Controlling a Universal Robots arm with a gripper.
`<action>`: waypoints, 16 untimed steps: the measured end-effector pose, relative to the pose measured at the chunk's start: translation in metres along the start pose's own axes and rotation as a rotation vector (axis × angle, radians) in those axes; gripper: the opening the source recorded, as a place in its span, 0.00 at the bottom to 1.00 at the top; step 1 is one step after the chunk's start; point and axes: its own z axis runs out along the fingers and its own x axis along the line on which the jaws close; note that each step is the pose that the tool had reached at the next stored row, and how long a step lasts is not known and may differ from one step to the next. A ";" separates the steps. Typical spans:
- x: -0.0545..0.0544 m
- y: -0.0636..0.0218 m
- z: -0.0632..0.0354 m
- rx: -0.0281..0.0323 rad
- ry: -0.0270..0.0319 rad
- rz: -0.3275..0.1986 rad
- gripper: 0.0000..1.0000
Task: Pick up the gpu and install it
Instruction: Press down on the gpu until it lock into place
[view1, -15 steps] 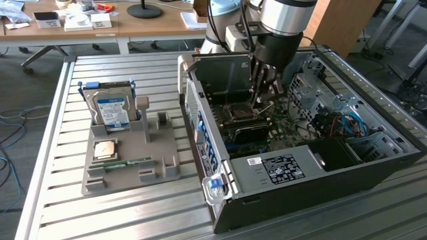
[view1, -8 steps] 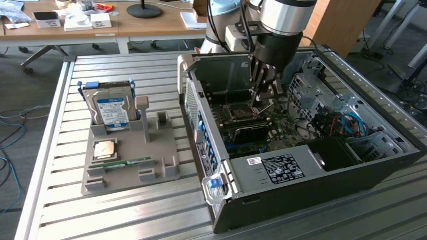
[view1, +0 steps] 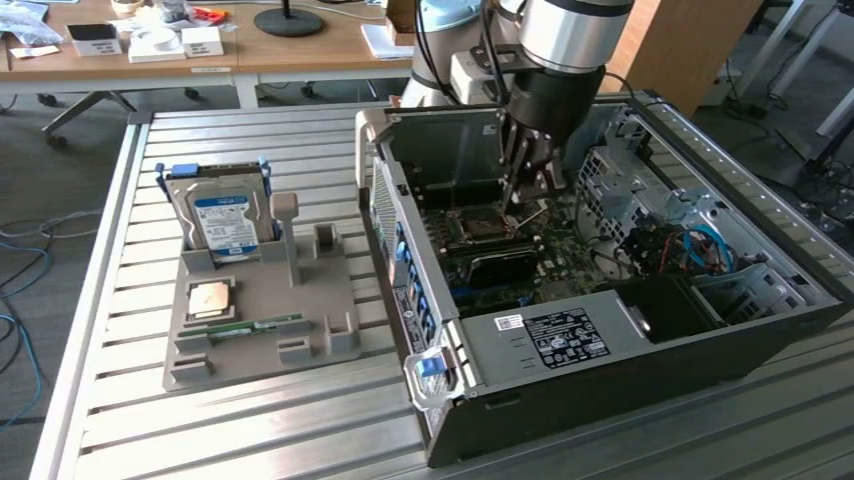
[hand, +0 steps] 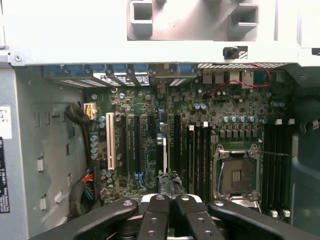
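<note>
- My claw (hand: 169, 200), fingers pressed together on what seems the gpu (hand: 168, 181), edge-on over the slots (hand: 135, 145).
- Risk: a tilted card misses its slot, jams, bends.

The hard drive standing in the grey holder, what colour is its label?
Blue and white, clearest in the exterior view: hard drive, grey holder.

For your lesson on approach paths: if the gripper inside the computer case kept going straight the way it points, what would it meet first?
Most likely the motherboard right beneath the gripper, around the expansion slots. Its jaws are shut, and the remaining gap is hard to judge.
</note>
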 end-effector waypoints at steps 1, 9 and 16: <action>0.000 0.0000 0.0018 -0.0001 -0.0001 0.000 0.11; 0.000 0.0002 0.0164 -0.0002 -0.0002 0.000 0.11; 0.001 0.0003 0.0247 -0.0002 0.0000 0.000 0.11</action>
